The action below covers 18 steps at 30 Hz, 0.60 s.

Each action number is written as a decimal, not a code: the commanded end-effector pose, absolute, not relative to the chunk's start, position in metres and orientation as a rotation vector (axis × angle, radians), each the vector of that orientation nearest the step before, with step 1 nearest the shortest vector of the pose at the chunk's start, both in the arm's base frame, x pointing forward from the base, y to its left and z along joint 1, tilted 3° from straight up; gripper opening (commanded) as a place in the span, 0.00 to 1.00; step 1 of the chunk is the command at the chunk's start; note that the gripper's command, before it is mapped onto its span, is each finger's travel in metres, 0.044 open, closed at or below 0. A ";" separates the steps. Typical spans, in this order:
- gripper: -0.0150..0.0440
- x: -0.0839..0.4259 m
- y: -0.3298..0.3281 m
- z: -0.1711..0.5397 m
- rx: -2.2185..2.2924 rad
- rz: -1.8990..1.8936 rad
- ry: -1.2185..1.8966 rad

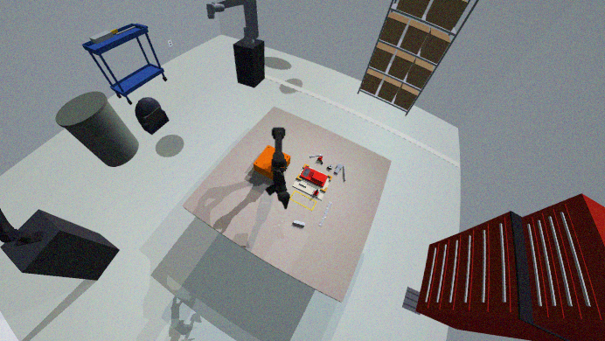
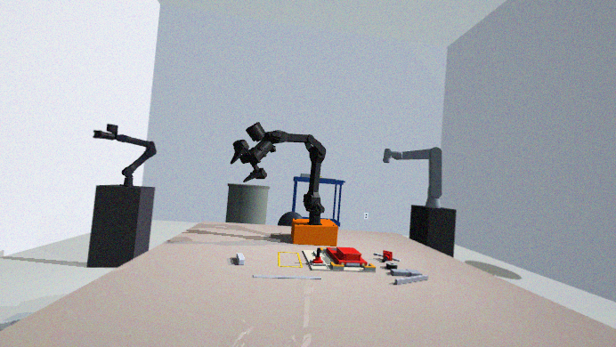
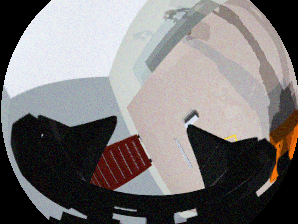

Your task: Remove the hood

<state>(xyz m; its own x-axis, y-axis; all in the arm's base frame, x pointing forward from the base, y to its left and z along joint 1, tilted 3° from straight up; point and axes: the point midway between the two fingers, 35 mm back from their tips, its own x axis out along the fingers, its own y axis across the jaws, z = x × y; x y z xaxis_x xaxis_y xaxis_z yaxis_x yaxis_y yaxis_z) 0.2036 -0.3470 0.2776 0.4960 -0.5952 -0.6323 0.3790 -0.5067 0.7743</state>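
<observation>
The toy car (image 1: 321, 178) (image 2: 348, 254) is red, with a raised block on top, and sits on a pale base plate with yellow-orange corner pieces. Its hood is not clearly distinguishable from the rest of the red body; no red part lies inside the marked area. The marked area (image 1: 301, 205) (image 2: 279, 259) (image 3: 231, 136) is a yellow outline on the table beside the base plate. My gripper (image 1: 278, 198) (image 2: 238, 172) (image 3: 153, 124) is open and empty, high above the table, to the left of the marked area in the exterior view. The car is out of the wrist view.
A small red part with a black post (image 1: 316, 192) (image 2: 318, 259) stands on the plate near the outline. A pale block (image 1: 298, 224) (image 2: 240, 259) and a thin rod (image 1: 325, 213) (image 2: 287, 278) lie nearby. Grey bars (image 1: 339, 169) (image 2: 404, 272) and a small red part (image 1: 320, 158) (image 2: 387, 255) lie beyond the car.
</observation>
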 end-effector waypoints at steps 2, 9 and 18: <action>1.00 0.253 -0.311 0.242 1.599 -1.154 0.124; 1.00 0.312 -0.245 0.202 1.379 -1.017 0.501; 1.00 0.358 -0.142 0.152 1.015 -0.769 0.923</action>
